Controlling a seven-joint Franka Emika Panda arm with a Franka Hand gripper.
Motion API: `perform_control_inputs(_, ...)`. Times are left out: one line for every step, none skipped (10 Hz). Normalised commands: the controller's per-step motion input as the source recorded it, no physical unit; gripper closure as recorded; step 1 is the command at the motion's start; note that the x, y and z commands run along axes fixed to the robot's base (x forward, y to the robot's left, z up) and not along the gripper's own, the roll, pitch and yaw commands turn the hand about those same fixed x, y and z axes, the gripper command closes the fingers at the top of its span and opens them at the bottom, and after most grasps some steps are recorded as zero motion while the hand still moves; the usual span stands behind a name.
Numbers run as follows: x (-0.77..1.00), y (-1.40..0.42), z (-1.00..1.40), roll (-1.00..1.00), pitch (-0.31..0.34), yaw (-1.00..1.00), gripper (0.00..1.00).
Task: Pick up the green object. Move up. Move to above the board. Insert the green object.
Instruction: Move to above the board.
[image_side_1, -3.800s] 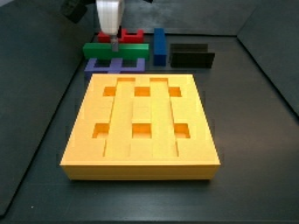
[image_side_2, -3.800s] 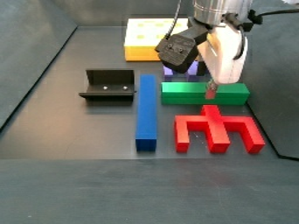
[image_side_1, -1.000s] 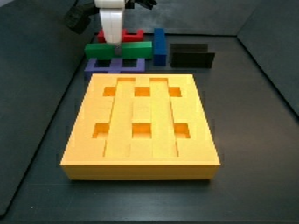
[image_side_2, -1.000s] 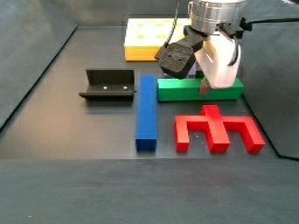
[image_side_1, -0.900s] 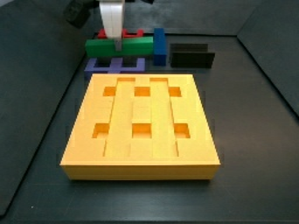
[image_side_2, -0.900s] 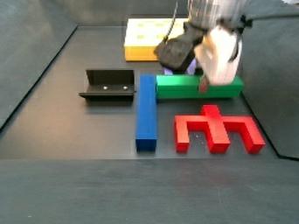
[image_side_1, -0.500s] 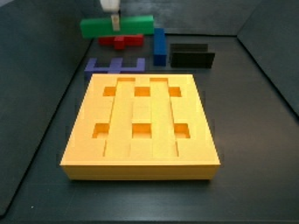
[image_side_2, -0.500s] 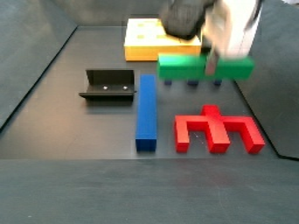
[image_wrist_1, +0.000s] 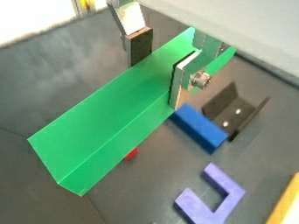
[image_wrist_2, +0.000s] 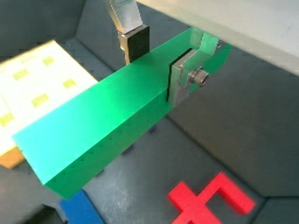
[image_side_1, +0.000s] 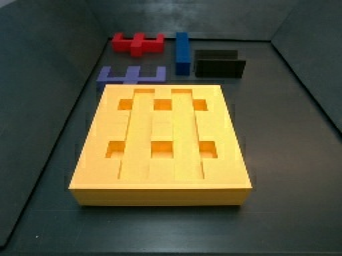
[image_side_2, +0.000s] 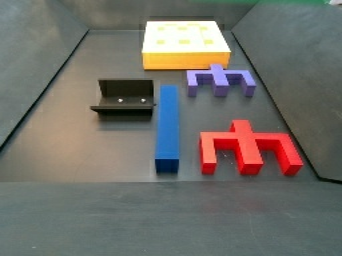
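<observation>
The green object (image_wrist_1: 122, 118) is seen in both wrist views as a long plain bar held clear of the tabletop (image_wrist_1: 70, 66), with the gripper (image_wrist_1: 158, 61) clamped across its width, one silver finger plate on each long face. Of the bar and the gripper, only a green edge of the bar is seen at the top of one side view, so it is judged that the rest is above the fields of those cameras. The pick-up and the lift are therefore taken as done; the move to above the board (image_side_1: 163, 140) and the insertion are left.

In a wrist view, the board's orange-yellow top (image_wrist_2: 41, 79) is seen beyond one end of the bar, which suggests that the bar is not yet centred over it. In a side view the board fills the middle of the tabletop, and its six square holes and lengthwise grooves are all unoccupied.

On the tabletop, at about 12 o'clock from the board in that side view, lie the purple notched block (image_side_1: 130, 75), the red piece (image_side_1: 136, 42) and the blue bar (image_side_1: 183, 55); the fixture (image_side_1: 219, 62) stands at about 1 o'clock, just beside the blue bar.
</observation>
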Motion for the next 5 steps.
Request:
perform_control_inputs(0.03, 0.00, 0.48, 0.02, 0.066, 0.00, 1.00)
perform_control_inputs(0.03, 0.00, 0.25, 0.02, 0.061, 0.01, 1.00)
perform_control_inputs(0.03, 0.00, 0.17, 0.02, 0.058, 0.00, 1.00)
perform_control_inputs(0.46, -1.40, 0.20, 0.01, 0.040, 1.00, 1.00)
perform_control_inputs(0.46, -1.40, 0.19, 0.02, 0.044, 1.00, 1.00)
